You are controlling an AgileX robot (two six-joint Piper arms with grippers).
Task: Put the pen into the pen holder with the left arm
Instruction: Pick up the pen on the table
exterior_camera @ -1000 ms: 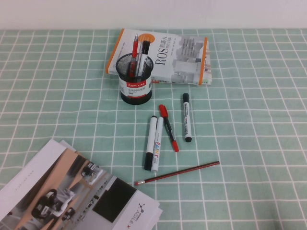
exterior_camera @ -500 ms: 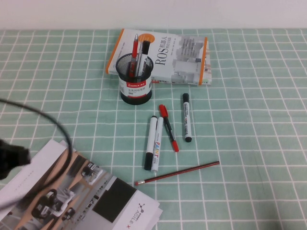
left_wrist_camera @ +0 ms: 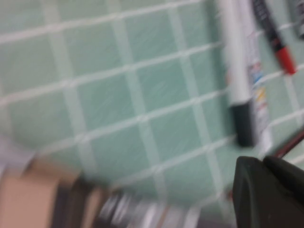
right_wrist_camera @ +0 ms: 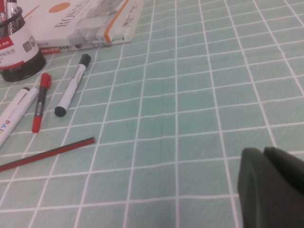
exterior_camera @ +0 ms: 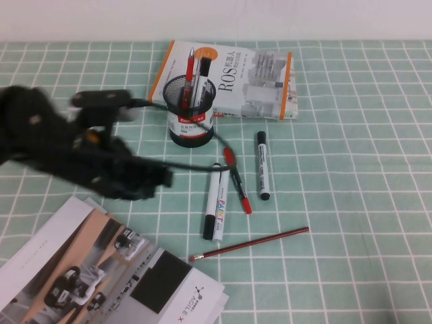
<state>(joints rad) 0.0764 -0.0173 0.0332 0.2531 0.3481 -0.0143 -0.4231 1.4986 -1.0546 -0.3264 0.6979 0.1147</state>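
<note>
The pen (exterior_camera: 213, 196), white with a long black cap, lies on the checked cloth beside the "PAINT" marker (exterior_camera: 221, 199). It also shows in the left wrist view (left_wrist_camera: 232, 61). The black mesh pen holder (exterior_camera: 191, 118) stands in front of the book and holds a few pens. My left arm is a blurred black mass over the left of the table. My left gripper (exterior_camera: 160, 179) is to the left of the pen, apart from it, and in its wrist view (left_wrist_camera: 263, 162) it is shut and empty. My right gripper (right_wrist_camera: 263, 152) is shut and empty over bare cloth, out of the high view.
A book (exterior_camera: 233, 77) lies behind the holder. A red pen (exterior_camera: 237, 181) and a black-ended marker (exterior_camera: 262, 169) lie right of the pen. A red pencil (exterior_camera: 250, 243) lies nearer me. An open magazine (exterior_camera: 101, 277) covers the near left corner.
My left arm has swept in from the near left edge to over the table's left, toward the markers. The pens, holder and book have not moved.
</note>
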